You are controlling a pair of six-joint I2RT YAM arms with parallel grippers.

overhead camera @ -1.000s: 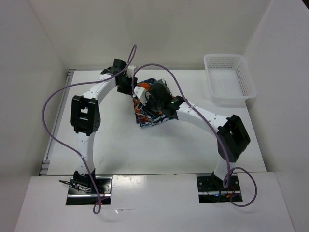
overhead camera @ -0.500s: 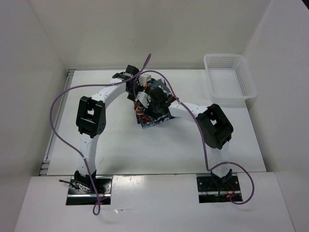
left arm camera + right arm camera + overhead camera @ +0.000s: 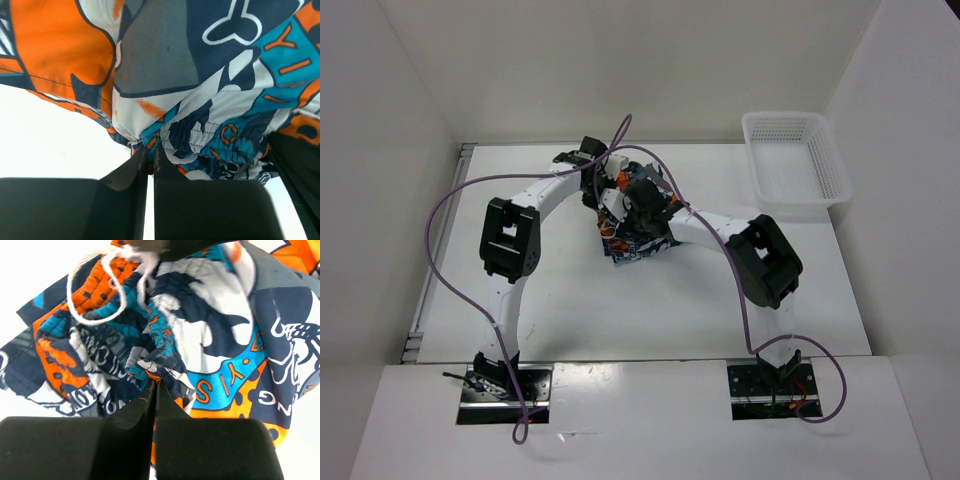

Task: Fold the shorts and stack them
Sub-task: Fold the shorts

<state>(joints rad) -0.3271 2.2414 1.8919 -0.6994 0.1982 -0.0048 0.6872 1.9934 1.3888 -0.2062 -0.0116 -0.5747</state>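
Note:
The shorts (image 3: 638,240) lie crumpled in a heap mid-table, printed in orange, teal, grey, white and navy. Both arms reach in over the heap from either side. In the left wrist view, my left gripper (image 3: 149,154) is shut on a fold at the edge of the shorts (image 3: 210,95), near the gathered waistband. In the right wrist view, my right gripper (image 3: 154,385) is shut on a bunched ridge of the shorts (image 3: 220,335). A white drawstring (image 3: 95,295) loops beyond it. From above, the left gripper (image 3: 608,195) and right gripper (image 3: 636,208) sit close together and hide much of the cloth.
A white mesh basket (image 3: 796,162) stands at the back right of the table. White walls enclose the table on three sides. Purple cables arc over both arms. Bare white tabletop (image 3: 620,310) lies in front of the heap.
Both arms have moved lower at the heap, and both grippers have gone from open to shut, pinching cloth. The shorts have stayed in the same place.

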